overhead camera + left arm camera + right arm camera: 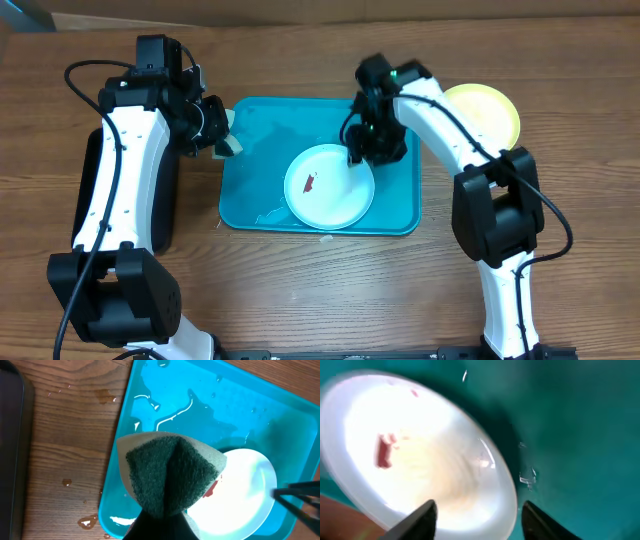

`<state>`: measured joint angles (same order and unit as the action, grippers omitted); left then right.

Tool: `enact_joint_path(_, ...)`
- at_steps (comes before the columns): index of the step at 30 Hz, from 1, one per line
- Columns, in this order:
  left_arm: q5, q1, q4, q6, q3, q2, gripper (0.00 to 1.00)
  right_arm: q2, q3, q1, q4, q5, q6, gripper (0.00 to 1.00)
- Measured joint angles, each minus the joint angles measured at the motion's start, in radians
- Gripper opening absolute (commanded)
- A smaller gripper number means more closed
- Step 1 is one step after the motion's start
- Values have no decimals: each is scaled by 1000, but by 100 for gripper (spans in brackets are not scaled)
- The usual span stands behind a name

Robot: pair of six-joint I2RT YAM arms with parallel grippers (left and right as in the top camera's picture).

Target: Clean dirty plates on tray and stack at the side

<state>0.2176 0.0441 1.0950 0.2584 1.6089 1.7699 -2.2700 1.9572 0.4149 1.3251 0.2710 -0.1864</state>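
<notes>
A white plate (329, 187) with a reddish smear lies on the teal tray (260, 190), right of its middle. My right gripper (357, 152) hangs over the plate's upper right rim. In the right wrist view it is open (477, 515), and the rim of the plate (420, 455) runs between the two fingers, touching neither. My left gripper (222, 135) hovers at the tray's left edge, shut on a folded green sponge (167, 475). A yellow-green plate (485, 110) rests on the table right of the tray.
A black tray (168, 200) lies under my left arm, left of the teal tray. Water streaks wet the teal tray (165, 390), and small drops (87, 521) dot the wood beside it.
</notes>
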Motion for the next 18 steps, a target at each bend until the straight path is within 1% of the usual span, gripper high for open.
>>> enact_joint_path(3, 0, 0, 0, 0, 0, 0, 4, 0, 72, -15, 82, -41, -77, 56)
enact_joint_path(6, 0, 0, 0, 0, 0, 0, 4, 0, 62, -28, 133, -82, -149, 53)
enact_joint_path(8, 0, 0, 0, 0, 0, 0, 4, 0, 39, -30, 140, -101, -184, 53)
enact_joint_path(13, 0, 0, 0, 0, 0, 0, 4, 0, -55, -11, 105, -121, -288, 52)
enact_joint_path(18, 0, 0, 1, 0, 0, 0, 4, 0, -106, 20, 43, -119, -346, 51)
